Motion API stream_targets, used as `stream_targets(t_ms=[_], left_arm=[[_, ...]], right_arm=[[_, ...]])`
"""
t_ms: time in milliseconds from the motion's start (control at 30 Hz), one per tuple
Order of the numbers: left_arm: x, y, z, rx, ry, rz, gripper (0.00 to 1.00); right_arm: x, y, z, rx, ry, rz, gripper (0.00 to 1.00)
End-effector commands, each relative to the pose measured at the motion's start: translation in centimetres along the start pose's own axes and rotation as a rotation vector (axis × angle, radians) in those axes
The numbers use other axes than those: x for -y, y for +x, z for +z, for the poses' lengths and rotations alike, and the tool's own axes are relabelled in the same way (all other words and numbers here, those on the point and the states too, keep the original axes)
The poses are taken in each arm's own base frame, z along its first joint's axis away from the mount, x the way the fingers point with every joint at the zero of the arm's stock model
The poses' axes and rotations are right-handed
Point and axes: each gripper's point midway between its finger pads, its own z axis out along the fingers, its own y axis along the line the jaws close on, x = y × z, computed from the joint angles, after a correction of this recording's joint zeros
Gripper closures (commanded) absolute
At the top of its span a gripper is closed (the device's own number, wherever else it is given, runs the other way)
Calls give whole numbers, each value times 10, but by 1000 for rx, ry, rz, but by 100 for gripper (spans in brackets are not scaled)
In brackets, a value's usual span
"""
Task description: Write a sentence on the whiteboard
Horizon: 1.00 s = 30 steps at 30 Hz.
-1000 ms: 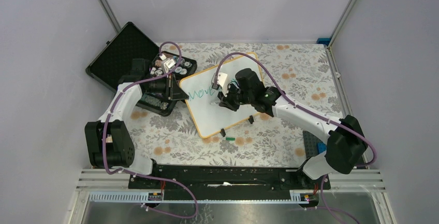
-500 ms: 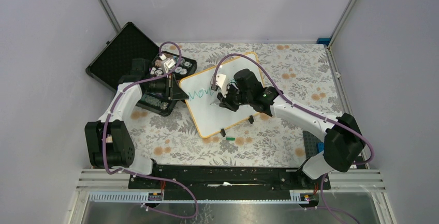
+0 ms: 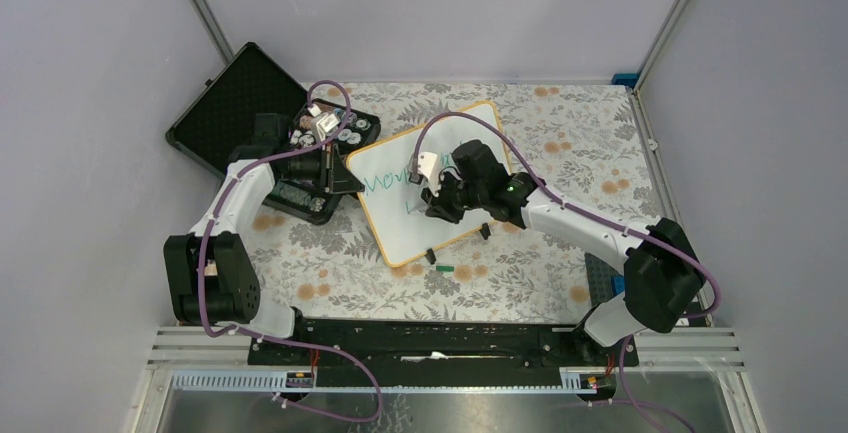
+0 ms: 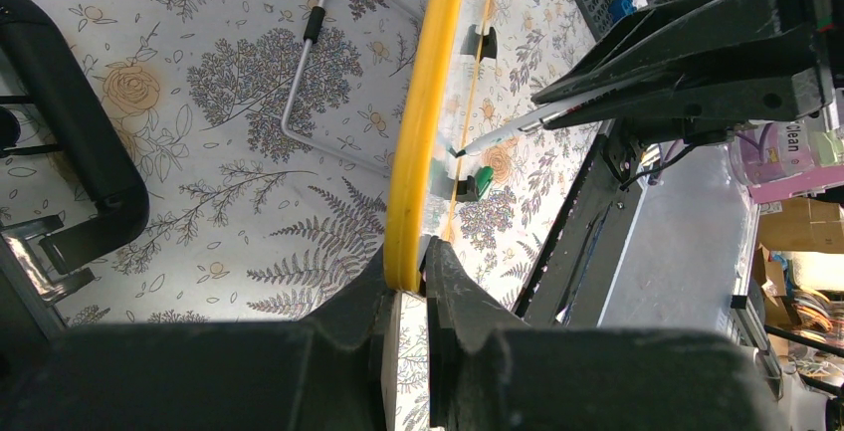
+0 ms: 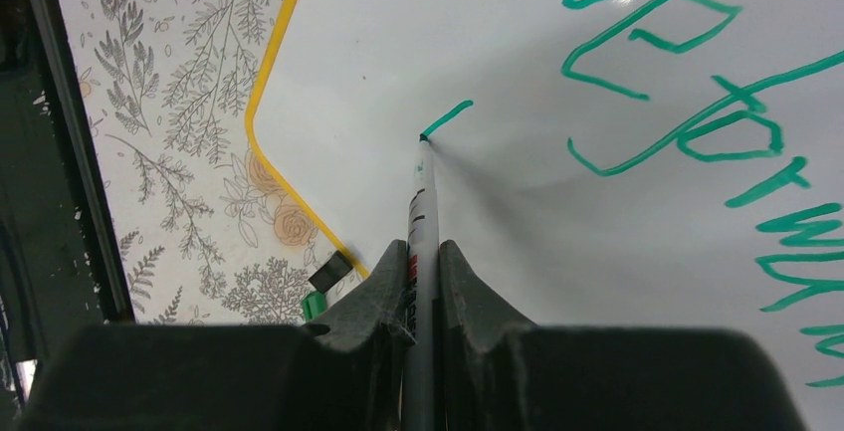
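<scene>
The whiteboard (image 3: 400, 221), white with an orange-yellow rim, lies tilted in the middle of the table. Green handwriting (image 3: 385, 182) runs along its upper part; in the right wrist view the letters (image 5: 677, 63) are at the upper right. My right gripper (image 5: 425, 257) is shut on a grey marker (image 5: 421, 212). Its tip touches the board at the end of a short green stroke (image 5: 446, 118) below the first line. In the top view this gripper (image 3: 432, 203) is over the board's middle. My left gripper (image 4: 408, 272) is shut on the board's yellow rim (image 4: 423, 122), at its left edge (image 3: 350, 181).
An open black foam-lined case (image 3: 235, 103) holding small parts (image 3: 325, 133) stands at the back left, close behind the left gripper. A green marker cap (image 3: 443, 267) lies on the flowered cloth by the board's front edge. Two black clip feet (image 3: 431, 254) sit on that edge.
My right gripper has moved down a little. A short green stroke now starts a second line. The left arm has not moved.
</scene>
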Motion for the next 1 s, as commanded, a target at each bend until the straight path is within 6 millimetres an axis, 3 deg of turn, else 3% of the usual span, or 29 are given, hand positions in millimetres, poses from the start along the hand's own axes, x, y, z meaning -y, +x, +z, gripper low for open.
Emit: stream_targets(t_ms=[0, 267, 967], left_arm=[[-18, -6, -1, 9, -87, 135, 100], [-17, -7, -1, 11, -89, 137, 100], [-15, -8, -3, 16, -95, 144, 100]], right_arm=[[-8, 13, 0, -30, -21, -8, 100], [-20, 23, 0, -51, -56, -3, 100], [3, -11, -5, -1, 41, -2, 100]])
